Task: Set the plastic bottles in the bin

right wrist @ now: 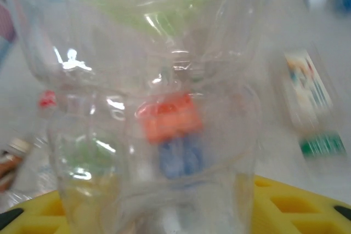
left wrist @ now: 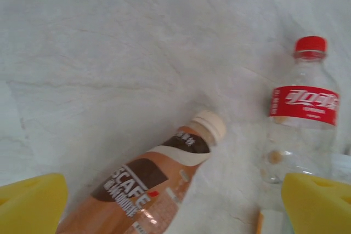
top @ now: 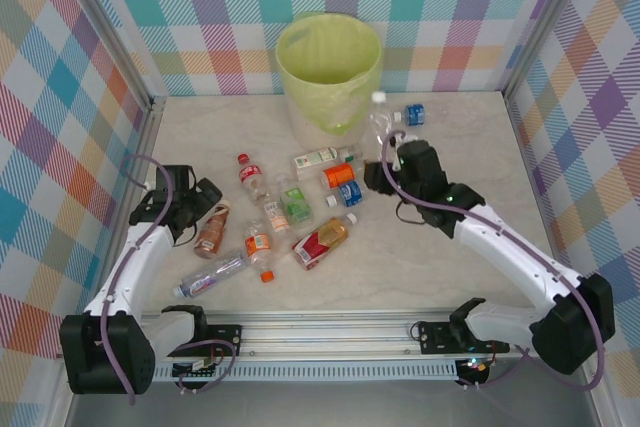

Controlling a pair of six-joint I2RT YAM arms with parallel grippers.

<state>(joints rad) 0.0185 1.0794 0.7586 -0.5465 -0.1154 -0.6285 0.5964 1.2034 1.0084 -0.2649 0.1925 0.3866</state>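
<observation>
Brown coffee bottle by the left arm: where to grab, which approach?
Take the brown coffee bottle across its wide labelled body, coming down from above. It lies on its side and narrows toward the cap, so the body gives straighter sides.

pale marbled tabletop [top: 480, 147] within pastel plaid walls [top: 60, 97], metal rail [top: 340, 332] along near edge

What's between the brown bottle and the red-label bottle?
Nothing: the left wrist view shows bare table between the brown bottle and the red-label bottle.
</observation>
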